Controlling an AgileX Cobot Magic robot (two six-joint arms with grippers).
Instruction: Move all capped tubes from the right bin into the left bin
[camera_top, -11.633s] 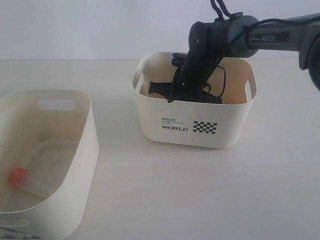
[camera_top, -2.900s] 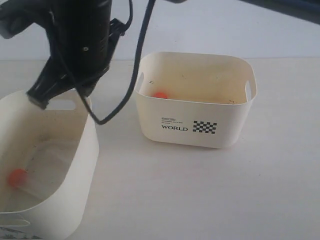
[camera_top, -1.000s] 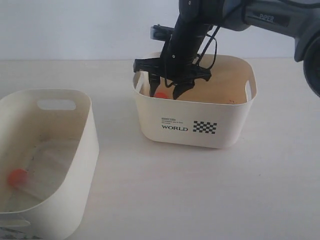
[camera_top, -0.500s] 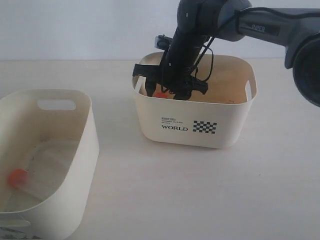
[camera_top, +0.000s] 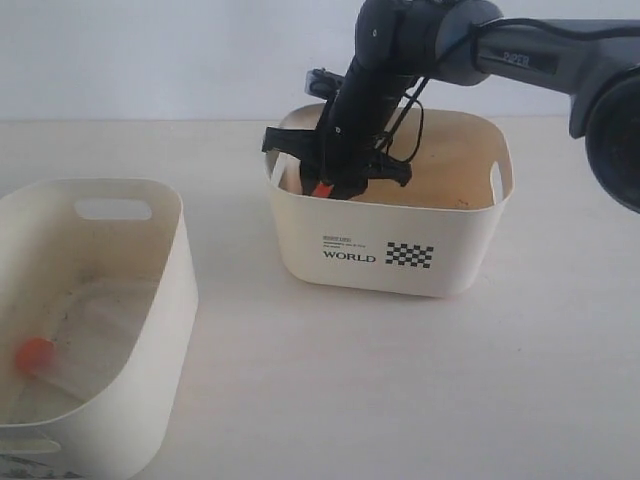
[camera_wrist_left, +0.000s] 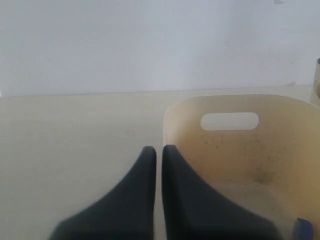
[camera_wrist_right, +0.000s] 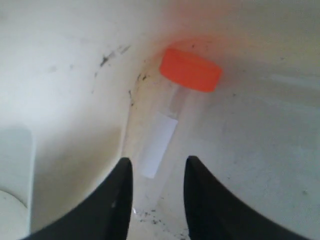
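Half-open right end effector (camera_wrist_right: 158, 166) straddles an orange-capped tube (camera_wrist_right: 191, 69) in the right bin (camera_top: 455, 255), hold unclear; pinch squarely before lifting.

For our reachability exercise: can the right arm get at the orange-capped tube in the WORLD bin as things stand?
Probably yes: the right gripper is inside the right bin, jaws straddling the tube, nothing between.
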